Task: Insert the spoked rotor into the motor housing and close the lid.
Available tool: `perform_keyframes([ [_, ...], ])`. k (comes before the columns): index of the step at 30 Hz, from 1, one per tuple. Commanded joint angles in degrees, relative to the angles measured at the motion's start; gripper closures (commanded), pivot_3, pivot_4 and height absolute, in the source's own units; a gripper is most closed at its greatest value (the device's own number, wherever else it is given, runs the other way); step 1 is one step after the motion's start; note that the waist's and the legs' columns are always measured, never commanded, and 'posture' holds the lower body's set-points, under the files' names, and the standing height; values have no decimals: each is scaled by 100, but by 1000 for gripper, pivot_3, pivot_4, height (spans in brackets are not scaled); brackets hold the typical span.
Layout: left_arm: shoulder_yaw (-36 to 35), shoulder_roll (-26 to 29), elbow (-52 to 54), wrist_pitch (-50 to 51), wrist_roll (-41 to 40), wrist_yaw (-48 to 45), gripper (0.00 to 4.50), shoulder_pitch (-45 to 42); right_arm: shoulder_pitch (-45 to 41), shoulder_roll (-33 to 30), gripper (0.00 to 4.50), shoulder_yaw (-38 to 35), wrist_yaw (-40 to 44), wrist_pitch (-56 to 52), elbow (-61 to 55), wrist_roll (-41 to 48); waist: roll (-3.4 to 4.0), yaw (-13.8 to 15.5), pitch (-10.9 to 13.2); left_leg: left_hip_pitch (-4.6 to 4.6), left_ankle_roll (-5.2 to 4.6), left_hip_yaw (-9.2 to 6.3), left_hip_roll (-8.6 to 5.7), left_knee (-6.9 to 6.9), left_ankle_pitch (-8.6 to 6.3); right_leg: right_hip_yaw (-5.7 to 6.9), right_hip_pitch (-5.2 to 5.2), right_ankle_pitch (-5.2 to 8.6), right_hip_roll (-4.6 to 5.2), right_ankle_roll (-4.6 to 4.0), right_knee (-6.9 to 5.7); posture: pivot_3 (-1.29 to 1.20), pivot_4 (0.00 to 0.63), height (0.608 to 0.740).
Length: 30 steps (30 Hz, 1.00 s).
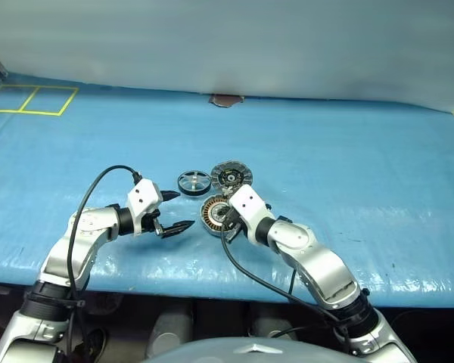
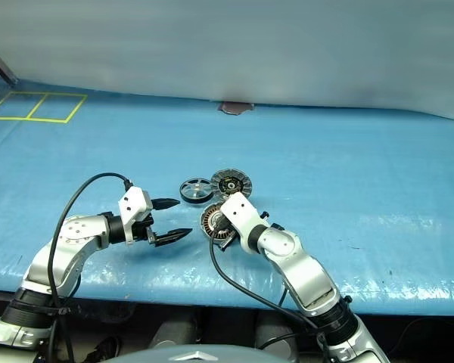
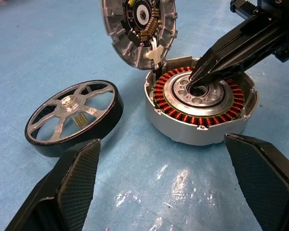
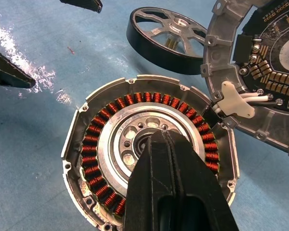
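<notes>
Fingers of right gripper point(image 3: 198, 77) closed, tips pressed into silver centre of motor housing point(image 4: 82, 139) on blue worktop point(image 1: 363, 166). Lid point(image 3: 116, 33) hinged open at housing's rim. Spoked rotor point(image 3: 67, 115) flat just beside housing, near spread, empty fingers of left gripper point(image 1: 175, 210).

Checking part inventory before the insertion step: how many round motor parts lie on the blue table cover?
3. The spoked rotor lies flat, apart from the others; the motor housing sits beside it; the lid lies open at the housing's rim. None appears hidden.
</notes>
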<state>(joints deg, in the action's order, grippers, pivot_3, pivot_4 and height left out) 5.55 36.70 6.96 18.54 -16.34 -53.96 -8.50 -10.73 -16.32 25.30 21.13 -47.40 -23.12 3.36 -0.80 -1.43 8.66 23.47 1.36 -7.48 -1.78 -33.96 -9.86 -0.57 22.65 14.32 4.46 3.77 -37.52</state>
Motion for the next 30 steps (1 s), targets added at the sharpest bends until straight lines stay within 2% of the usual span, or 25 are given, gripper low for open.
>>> perform_keyframes([
  [1,-105,55,94,-72,-5,-24,0,-43,304,-111,4474,163,58,-297,719,-51,-1,0,-2,0,0,0,0,0,0,0,0,0,0,0,0,0,150,740],
  [9,-103,28,98,-71,-10,6,0,-27,286,-34,4474,238,112,-312,732,-32,-4,-16,-6,-1,1,-1,7,1,-1,-1,1,1,-5,-1,0,0,150,740],
  [20,-53,-33,-3,-120,32,29,0,-95,57,-189,4474,29,-34,-448,-308,-133,4,23,5,25,1,-2,-2,2,-1,1,15,1,-3,-1,2,0,150,740],
  [30,-28,-70,-55,-160,70,14,0,-143,80,-309,4474,207,-40,-590,-430,-199,6,20,16,33,0,-1,-18,2,-2,2,11,1,-4,1,2,0,150,740],
])
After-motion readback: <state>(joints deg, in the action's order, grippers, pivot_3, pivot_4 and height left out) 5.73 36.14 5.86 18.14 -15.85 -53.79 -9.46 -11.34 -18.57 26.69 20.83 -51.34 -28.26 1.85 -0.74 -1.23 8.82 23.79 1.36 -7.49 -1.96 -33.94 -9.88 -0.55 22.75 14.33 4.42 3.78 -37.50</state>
